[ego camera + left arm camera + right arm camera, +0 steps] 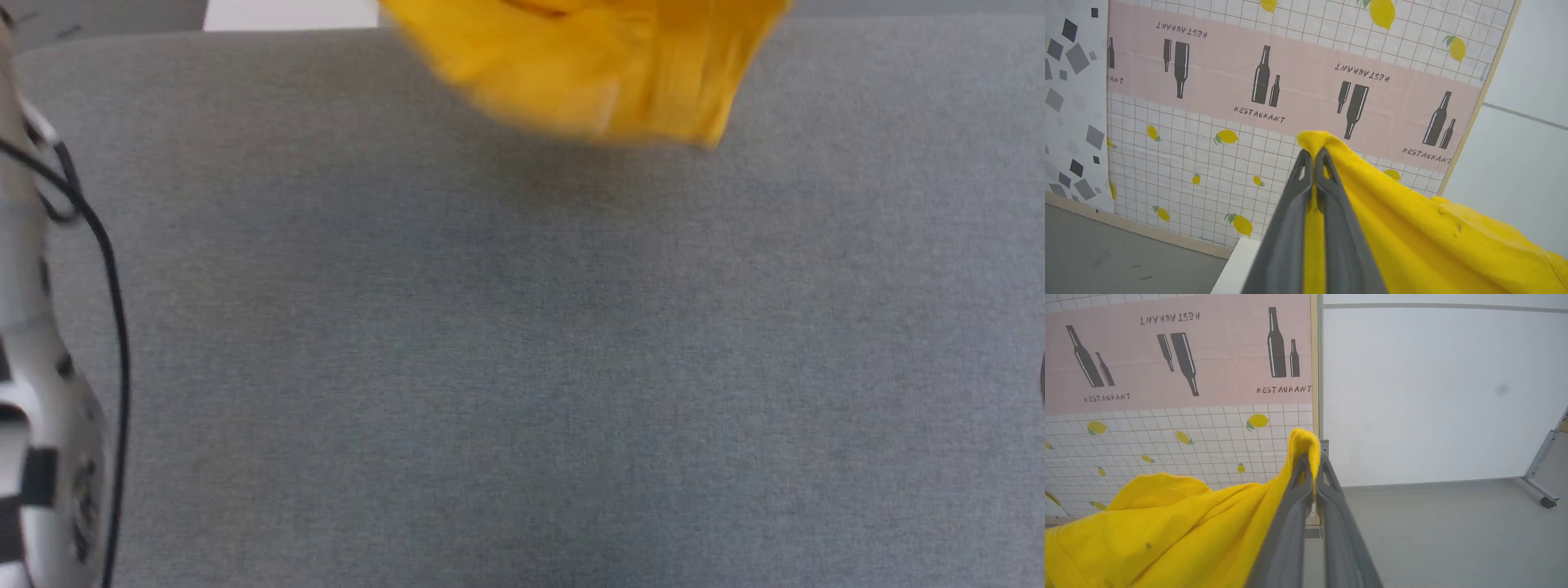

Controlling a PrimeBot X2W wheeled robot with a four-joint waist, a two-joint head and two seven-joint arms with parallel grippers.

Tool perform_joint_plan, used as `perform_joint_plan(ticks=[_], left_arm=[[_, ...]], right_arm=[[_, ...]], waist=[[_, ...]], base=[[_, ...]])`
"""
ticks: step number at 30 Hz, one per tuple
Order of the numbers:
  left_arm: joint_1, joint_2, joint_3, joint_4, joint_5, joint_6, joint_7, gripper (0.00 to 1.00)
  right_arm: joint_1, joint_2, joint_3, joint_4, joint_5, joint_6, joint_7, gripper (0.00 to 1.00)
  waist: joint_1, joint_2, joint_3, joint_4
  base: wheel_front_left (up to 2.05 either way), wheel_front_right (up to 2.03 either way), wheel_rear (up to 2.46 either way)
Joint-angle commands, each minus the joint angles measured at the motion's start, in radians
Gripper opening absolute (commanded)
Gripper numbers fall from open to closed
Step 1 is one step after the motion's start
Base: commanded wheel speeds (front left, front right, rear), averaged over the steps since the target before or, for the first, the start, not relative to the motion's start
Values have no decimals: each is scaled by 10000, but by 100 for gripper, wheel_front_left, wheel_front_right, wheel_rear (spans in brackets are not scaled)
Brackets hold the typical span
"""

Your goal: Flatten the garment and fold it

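The garment [596, 65] is a bright yellow cloth, blurred, hanging at the top middle of the head view above the far part of the grey table [522, 367]. My left gripper [1314, 157] is shut on a pinched fold of the garment [1433, 241], which drapes away to the right of its fingers. My right gripper [1312, 459] is shut on another fold of the garment [1167, 526], which falls away to the left. Both grippers point out at the wall, well above the table. The print on the garment is hidden.
A pale forearm with a black cable [49, 367] runs along the left edge of the head view. A patterned wall sheet with lemons and bottles [1249, 102] and a white wall [1433, 396] stand beyond. A metal frame foot [1541, 486] rests on the floor.
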Motion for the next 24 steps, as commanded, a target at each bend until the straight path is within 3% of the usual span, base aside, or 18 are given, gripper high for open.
perform_joint_plan(ticks=[1, 8, 13, 19, 24], left_arm=[[-460, 98, -55, 260, 183, 47, -201, 0], [-1951, 198, -190, 1162, 468, -38, -1064, 0], [-2117, 78, 31, 1641, 139, -171, -1477, 0], [-1059, -282, 330, 2391, -605, -735, -1888, 0], [963, -281, 394, 2598, -962, -1315, -2011, 0]], right_arm=[[-347, 110, -136, 198, -330, -13, -381, 0], [-1597, 379, -860, 943, -1154, -13, -1522, 0], [-1846, 347, -1006, 1399, -1225, -13, -2064, 0], [-860, -46, -164, 1798, 214, -13, -2609, 0], [1477, -520, 688, 1338, 2264, -13, -2852, 0]], waist=[[-1, 0, 375, -216], [-1, 0, 1018, -273], [-1, 0, 1216, -230], [-1, 0, 657, -20], [-1, 0, -557, 68]], base=[[0, 0, 0], [0, 0, 0], [0, 0, 0], [0, 0, 0], [0, 0, 0]])
